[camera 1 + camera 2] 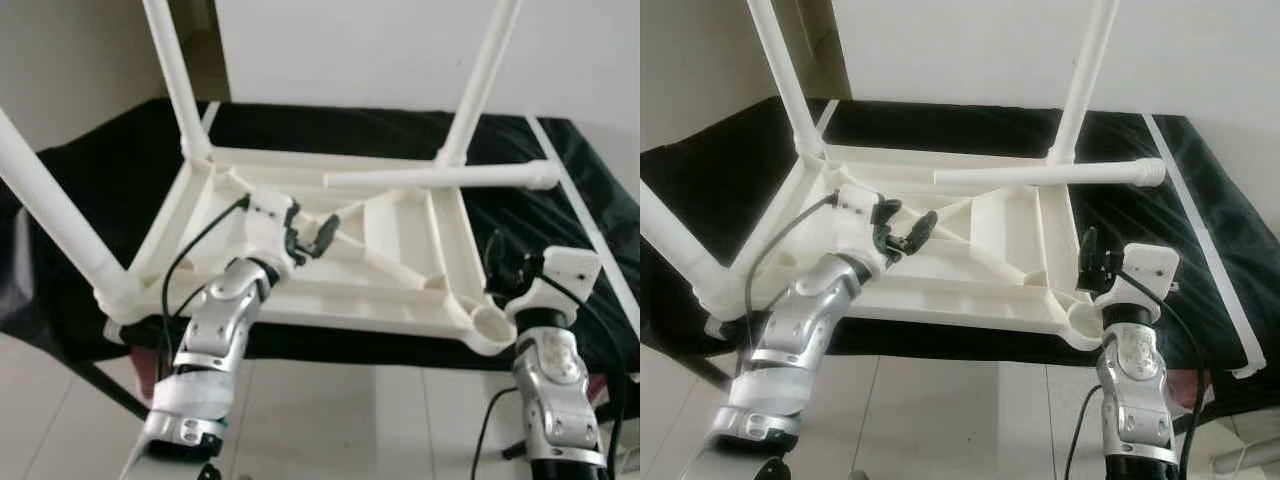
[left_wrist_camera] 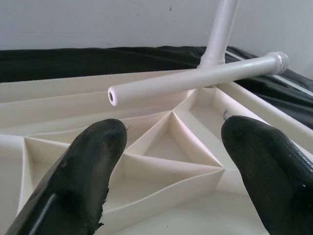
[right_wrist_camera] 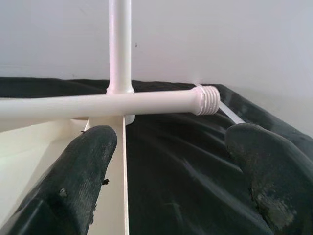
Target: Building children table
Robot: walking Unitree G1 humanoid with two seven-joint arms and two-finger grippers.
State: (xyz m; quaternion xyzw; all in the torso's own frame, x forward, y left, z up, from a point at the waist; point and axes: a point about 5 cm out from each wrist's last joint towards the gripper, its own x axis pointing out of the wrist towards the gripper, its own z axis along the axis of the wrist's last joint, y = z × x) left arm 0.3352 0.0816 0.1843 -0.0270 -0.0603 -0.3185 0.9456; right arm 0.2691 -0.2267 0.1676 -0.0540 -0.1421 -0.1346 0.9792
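The white tabletop lies upside down on a black cloth, with three legs standing upright in its corner sockets. The left gripper hovers over the ribbed underside near its middle, fingers spread and holding nothing. A loose leg lies across the far side, its threaded end pointing right, while the right gripper sits beside the empty near-right socket, fingers parted and empty.

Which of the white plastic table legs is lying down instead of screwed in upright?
The loose white plastic leg lying across the upturned white tabletop, threaded end toward the robot's right. The other three stand screwed into corner sockets.
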